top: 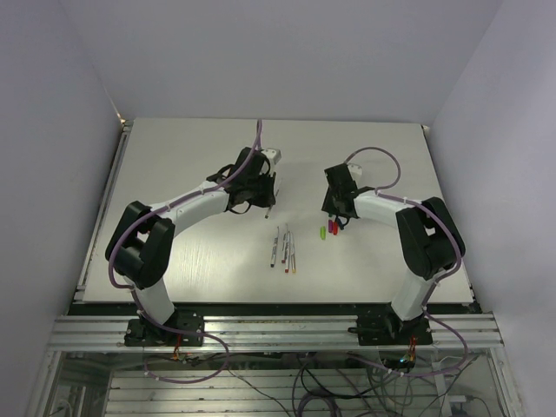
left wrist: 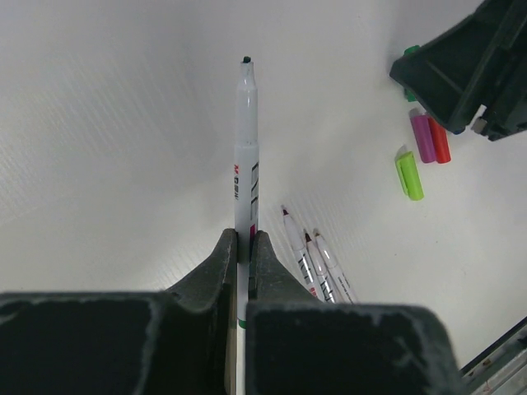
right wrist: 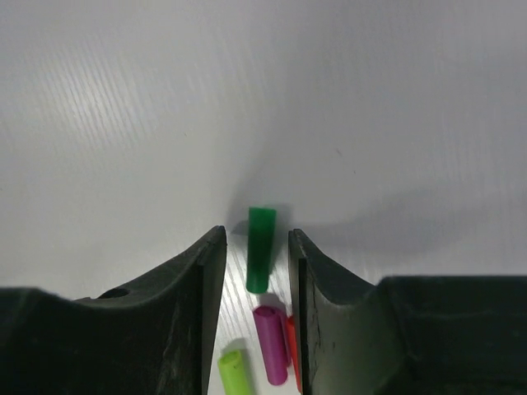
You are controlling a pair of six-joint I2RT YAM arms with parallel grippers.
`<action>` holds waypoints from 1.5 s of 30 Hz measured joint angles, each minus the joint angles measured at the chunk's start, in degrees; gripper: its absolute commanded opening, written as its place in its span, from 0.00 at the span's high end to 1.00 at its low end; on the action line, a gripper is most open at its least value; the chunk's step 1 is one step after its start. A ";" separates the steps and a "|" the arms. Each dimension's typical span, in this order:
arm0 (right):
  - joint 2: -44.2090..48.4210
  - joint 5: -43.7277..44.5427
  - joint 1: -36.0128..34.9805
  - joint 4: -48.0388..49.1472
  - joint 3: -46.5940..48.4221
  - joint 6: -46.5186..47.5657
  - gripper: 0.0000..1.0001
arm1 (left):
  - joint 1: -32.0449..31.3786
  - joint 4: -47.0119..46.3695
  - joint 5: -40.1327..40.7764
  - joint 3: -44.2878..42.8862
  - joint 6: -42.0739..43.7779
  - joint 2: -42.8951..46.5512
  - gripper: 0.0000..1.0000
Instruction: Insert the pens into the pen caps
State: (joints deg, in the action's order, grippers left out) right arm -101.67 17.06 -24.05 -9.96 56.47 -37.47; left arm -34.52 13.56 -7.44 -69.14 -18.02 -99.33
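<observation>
My left gripper (left wrist: 244, 239) is shut on a white pen (left wrist: 245, 148) with a dark tip, which sticks out ahead of the fingers above the table; in the top view this gripper (top: 265, 198) is at mid-table. Four more pens (left wrist: 317, 265) lie side by side on the table (top: 283, 249). My right gripper (right wrist: 257, 234) is open and low over the table, one finger on each side of a dark green pen cap (right wrist: 261, 247) without touching it. Closer to the wrist lie a purple cap (right wrist: 272, 346), a red cap (right wrist: 292, 350) and a light green cap (right wrist: 233, 374).
The left wrist view shows the right gripper (left wrist: 469, 66) over the caps, with the light green cap (left wrist: 408, 174), purple cap (left wrist: 423, 137) and red cap (left wrist: 440, 141) beside it. Grey walls enclose the white table (top: 191, 156) on three sides.
</observation>
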 measured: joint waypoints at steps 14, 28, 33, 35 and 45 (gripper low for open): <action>-2.36 0.52 0.00 -1.68 2.91 -0.55 0.69 | 0.81 -0.02 -0.59 0.00 0.02 0.00 0.93; -2.21 0.98 0.00 -3.85 3.21 -0.46 1.00 | 1.27 -0.04 -0.81 0.00 0.04 -0.22 0.93; -1.64 0.96 0.00 -4.13 2.99 1.29 1.00 | 1.40 -0.07 -0.81 0.00 0.04 -0.22 0.93; -1.14 0.98 0.00 -4.04 2.99 2.27 1.00 | 1.40 -0.15 -0.90 0.00 0.04 -0.22 0.93; 7.34 -0.50 0.11 7.93 5.86 8.76 1.00 | 1.44 -5.62 -5.70 -0.33 0.15 -0.22 0.93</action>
State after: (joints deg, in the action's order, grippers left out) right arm -94.32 16.56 -23.94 -2.02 62.33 -28.71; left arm -33.08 7.94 -13.15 -69.47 -17.87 -99.55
